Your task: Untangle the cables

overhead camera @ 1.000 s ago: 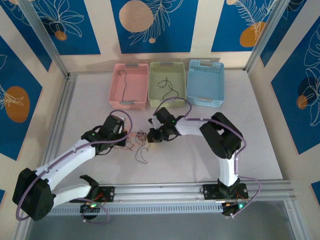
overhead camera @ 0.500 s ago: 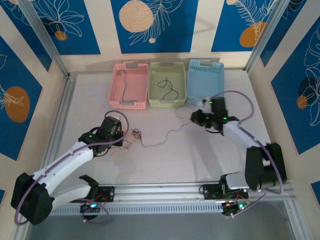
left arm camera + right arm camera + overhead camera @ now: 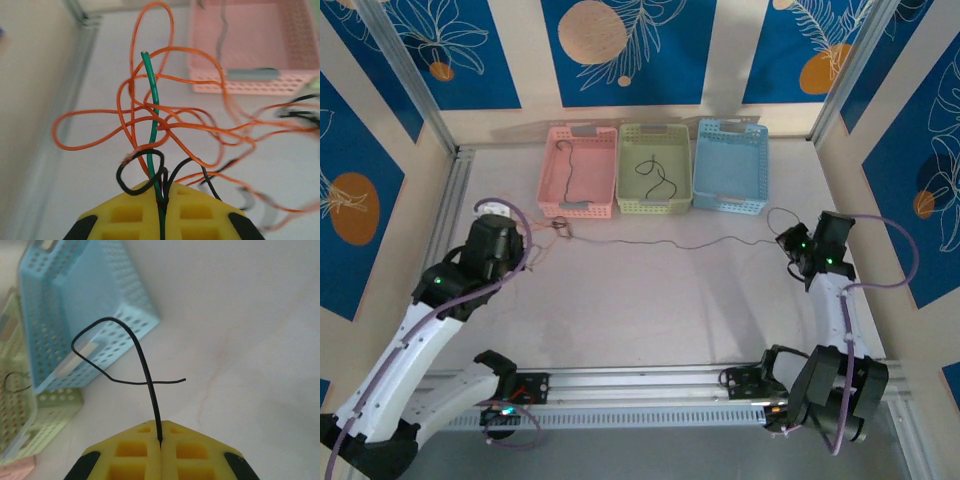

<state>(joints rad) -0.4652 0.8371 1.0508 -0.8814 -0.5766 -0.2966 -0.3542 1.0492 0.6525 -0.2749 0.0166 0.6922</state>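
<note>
Currently the left gripper (image 3: 162, 204) has its yellow moulded fingertips pressed flush together, clamped on a green cable (image 3: 152, 115) and on thin black strands beside it. The green cable rises almost straight from the seam between the pads. It is smooth-sheathed and ends in a square-cut tip. Around it an orange cable (image 3: 200, 130) runs in loose, overlapping loops, glossy and round in section. How many separate orange wires form the knot cannot be told. A black loop (image 3: 137, 172) curls at the fingertip edge and touches the green cable.

The right gripper (image 3: 160, 442) is likewise closed, its ribbed yellow pads meeting on a single black cable (image 3: 145, 365). This cable stands up from the seam, arches over and crosses itself in one open loop with a free tail.

From above, the black cable runs as a fine, slightly wavy line across the pale matte table (image 3: 670, 300), between the tangle at the left gripper and the right gripper, which are well apart. It runs just in front of three perforated plastic baskets set side by side. The pink basket (image 3: 548, 180) holds a dark cable (image 3: 563, 165) lying lengthwise. The green basket (image 3: 655, 208) holds a curled black cable (image 3: 655, 175). The blue basket (image 3: 728, 205) stands at the right end.
</note>
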